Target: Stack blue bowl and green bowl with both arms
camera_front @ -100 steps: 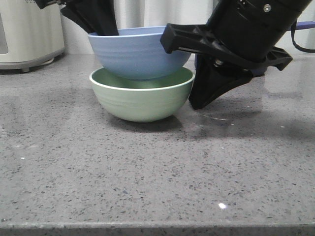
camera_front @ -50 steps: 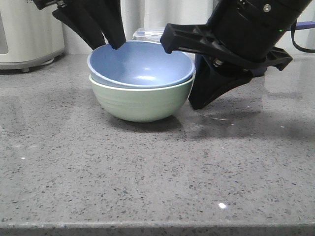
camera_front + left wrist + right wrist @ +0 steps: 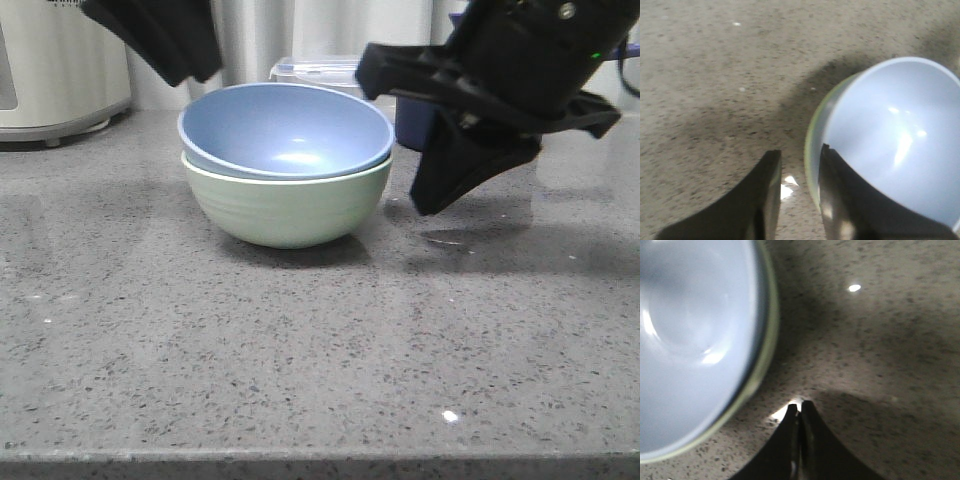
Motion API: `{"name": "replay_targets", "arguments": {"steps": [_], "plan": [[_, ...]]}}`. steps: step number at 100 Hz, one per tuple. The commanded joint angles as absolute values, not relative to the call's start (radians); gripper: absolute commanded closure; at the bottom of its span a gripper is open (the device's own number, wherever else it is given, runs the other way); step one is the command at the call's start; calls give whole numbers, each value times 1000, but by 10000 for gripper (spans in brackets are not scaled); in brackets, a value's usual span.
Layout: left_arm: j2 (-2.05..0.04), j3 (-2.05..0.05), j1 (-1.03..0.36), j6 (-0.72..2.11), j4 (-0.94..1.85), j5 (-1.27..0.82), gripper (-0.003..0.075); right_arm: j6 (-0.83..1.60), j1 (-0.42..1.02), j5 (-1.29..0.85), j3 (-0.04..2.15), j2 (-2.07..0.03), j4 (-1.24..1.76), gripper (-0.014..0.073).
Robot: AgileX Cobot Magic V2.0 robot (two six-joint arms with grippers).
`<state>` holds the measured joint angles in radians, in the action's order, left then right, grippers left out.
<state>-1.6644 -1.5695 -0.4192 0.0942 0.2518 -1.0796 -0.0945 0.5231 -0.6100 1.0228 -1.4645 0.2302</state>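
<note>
The blue bowl (image 3: 285, 130) sits nested inside the green bowl (image 3: 285, 212) on the grey counter, with the rims nearly level. My left gripper (image 3: 185, 55) is open and empty, raised above and behind the bowls' left rim. In the left wrist view its fingers (image 3: 800, 152) are spread over the edge of the green bowl (image 3: 812, 135) and the blue bowl (image 3: 890, 130), touching neither. My right gripper (image 3: 428, 200) is shut and empty, just right of the bowls and close above the counter. The right wrist view shows its closed tips (image 3: 800, 405) beside the green rim (image 3: 771, 325) and the blue bowl (image 3: 685, 330).
A white appliance (image 3: 60, 70) stands at the back left. A clear lidded container (image 3: 320, 70) is behind the bowls. A dark navy pot (image 3: 412, 122) is partly hidden behind my right arm. The counter's front edge (image 3: 320, 462) runs along the bottom.
The blue bowl came down into the green bowl and was let go. My left gripper rose up and to the left. My right arm shifted slightly right.
</note>
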Motion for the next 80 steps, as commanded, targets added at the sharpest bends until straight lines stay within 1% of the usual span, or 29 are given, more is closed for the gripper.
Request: {"name": "replay_targets", "arguments": {"steps": [1,26,55,80], "plan": [[-1568,-1550,-382,91,264,-999,620,-88,485,-597,1048,-1399,239,661],[-1401,-1370,-259,91,218,-941,741,-88,398,-622,1023,-1302,194,661],[-1189,-1138,-116,91,210,-844,741,-88,309,-594,876,-1130,193,661],[-1001,-948,-59,91,172,-741,741,-88,256,-560,755,-937,179,661]]}}
